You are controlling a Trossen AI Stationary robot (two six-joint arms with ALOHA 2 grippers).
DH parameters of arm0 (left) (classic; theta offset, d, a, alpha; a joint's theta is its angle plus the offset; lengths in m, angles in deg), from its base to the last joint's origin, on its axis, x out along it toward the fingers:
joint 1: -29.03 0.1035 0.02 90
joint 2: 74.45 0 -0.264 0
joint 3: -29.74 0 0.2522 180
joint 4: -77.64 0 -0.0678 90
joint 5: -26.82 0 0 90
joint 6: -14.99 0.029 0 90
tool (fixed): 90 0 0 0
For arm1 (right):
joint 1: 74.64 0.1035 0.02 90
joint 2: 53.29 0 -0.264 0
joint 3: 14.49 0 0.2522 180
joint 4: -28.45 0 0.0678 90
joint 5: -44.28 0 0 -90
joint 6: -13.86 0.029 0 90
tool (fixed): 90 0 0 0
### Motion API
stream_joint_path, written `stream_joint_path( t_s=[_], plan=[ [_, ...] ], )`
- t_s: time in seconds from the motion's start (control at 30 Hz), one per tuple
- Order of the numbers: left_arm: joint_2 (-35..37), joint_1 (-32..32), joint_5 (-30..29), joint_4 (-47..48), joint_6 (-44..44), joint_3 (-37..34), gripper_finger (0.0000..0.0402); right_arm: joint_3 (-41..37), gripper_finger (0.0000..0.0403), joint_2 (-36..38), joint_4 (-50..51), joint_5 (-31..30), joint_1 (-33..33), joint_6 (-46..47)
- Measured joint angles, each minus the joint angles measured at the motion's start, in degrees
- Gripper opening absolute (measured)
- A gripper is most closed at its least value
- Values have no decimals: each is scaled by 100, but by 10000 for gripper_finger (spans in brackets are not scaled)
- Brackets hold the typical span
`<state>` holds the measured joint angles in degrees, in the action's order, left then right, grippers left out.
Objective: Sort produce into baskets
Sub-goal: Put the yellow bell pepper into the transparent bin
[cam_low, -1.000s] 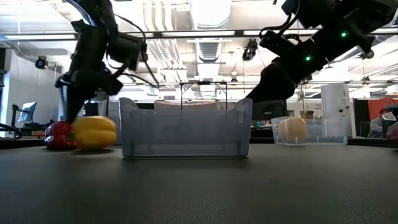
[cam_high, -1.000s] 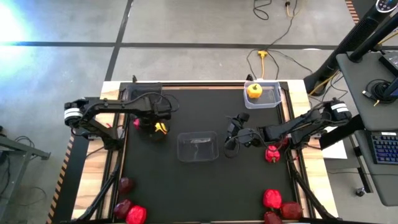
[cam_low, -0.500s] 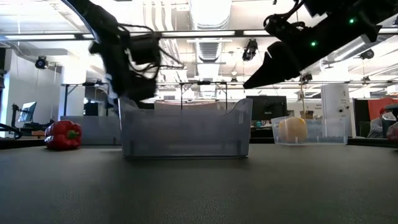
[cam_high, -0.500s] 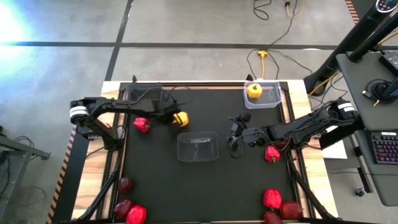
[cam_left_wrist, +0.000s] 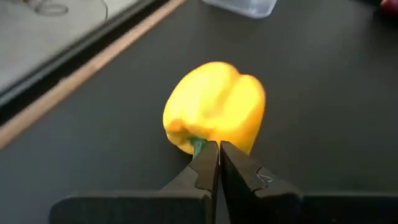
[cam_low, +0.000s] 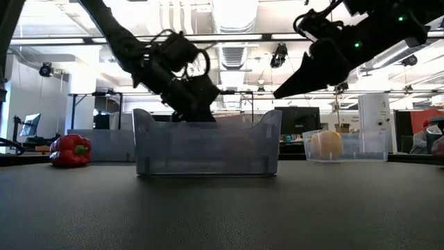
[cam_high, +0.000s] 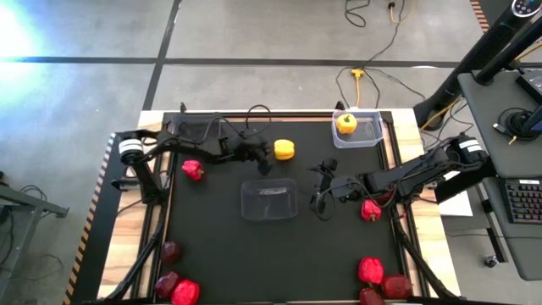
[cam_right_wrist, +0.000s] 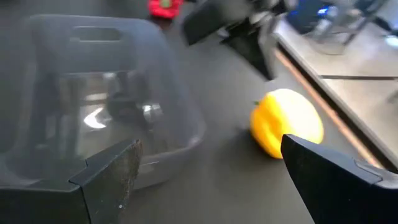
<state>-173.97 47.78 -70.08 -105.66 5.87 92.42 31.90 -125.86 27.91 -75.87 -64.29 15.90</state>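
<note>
My left gripper (cam_high: 271,155) is shut and empty beside a yellow bell pepper (cam_high: 284,150) just beyond the far edge of the clear centre basket (cam_high: 269,181). In the low view the gripper (cam_low: 202,111) stands over that basket's rim and the pepper is hidden behind it. My right gripper (cam_high: 321,191) is open and empty, to the right of the centre basket. A second yellow pepper (cam_high: 346,124) lies in the clear basket (cam_high: 373,135) at the far right. A dark basket (cam_high: 193,129) stands at the far left. The pepper's green stem (cam_left_wrist: 198,145) is beside my left gripper's two shut fingers, which come level from the table's left. The pepper's body (cam_left_wrist: 214,106) lies past the fingertips, stem end toward them. It rests on the mat.
A red pepper (cam_high: 193,169) lies on the mat at the left, another red item (cam_high: 370,209) under the right arm. Red produce sits at the near left corner (cam_high: 176,280) and the near right corner (cam_high: 381,284). The mat between these is bare.
My left gripper has gone toward the table's right edge and slightly toward the far edge, taking the yellow pepper away from the red pepper, which stays in place. The pepper now lies beyond the centre basket's far edge.
</note>
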Motion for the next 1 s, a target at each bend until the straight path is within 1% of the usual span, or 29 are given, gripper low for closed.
stream_joint_path(
  t_s=[0.07, 0.13, 0.23, 0.3, 0.37, 0.43, 0.5, 0.57, 0.73, 0.83, 0.87, 0.93, 1.0],
  plan=[
    [240, 0, 0, -347, 96, -262, 0, 93, 374, -21, 273, 46, -3, 119],
    [563, 0, 6, -888, 155, -611, 0, 369, 374, -30, 813, 41, -90, 73],
    [1146, 0, 242, -1658, 568, -1175, 0, 1162, 374, -145, 1901, 160, -420, -272],
    [1555, -9, 532, -2041, 815, -1530, 0, 1800, 374, -363, 2777, 586, -778, -600],
    [1993, -25, 859, -2217, 819, -1841, 0, 2515, 374, -710, 3363, 1115, -1166, -872],
    [2426, -62, 1070, -2270, 824, -2122, 0, 3245, 374, -1177, 4027, 1468, -1496, -1174],
    [2850, -85, 1102, -2218, 856, -2372, 0, 4008, 374, -1690, 4585, 1703, -1790, -1456],
    [3289, -85, 1105, -2163, 838, -2593, 0, 4824, 374, -2279, 5324, 1712, -1940, -1648],
    [4289, -95, 1100, -2134, 859, -3084, 0, 6745, 374, -3627, 6740, 1721, -2061, -2093],
    [4802, -94, 1100, -2135, 922, -3337, 0, 7518, 374, -4249, 7306, 1801, -2240, -2152],
    [4929, -94, 1100, -2134, 922, -3399, 0, 7718, 374, -4407, 7402, 1940, -2336, -2136],
    [5181, -92, 1099, -2138, 913, -3510, 0, 8038, 374, -4705, 7537, 2180, -2486, -2146],
    [5350, -93, 1100, -2150, 875, -3543, 0, 8294, 374, -4918, 7483, 2213, -2617, -2274]
  ],
)
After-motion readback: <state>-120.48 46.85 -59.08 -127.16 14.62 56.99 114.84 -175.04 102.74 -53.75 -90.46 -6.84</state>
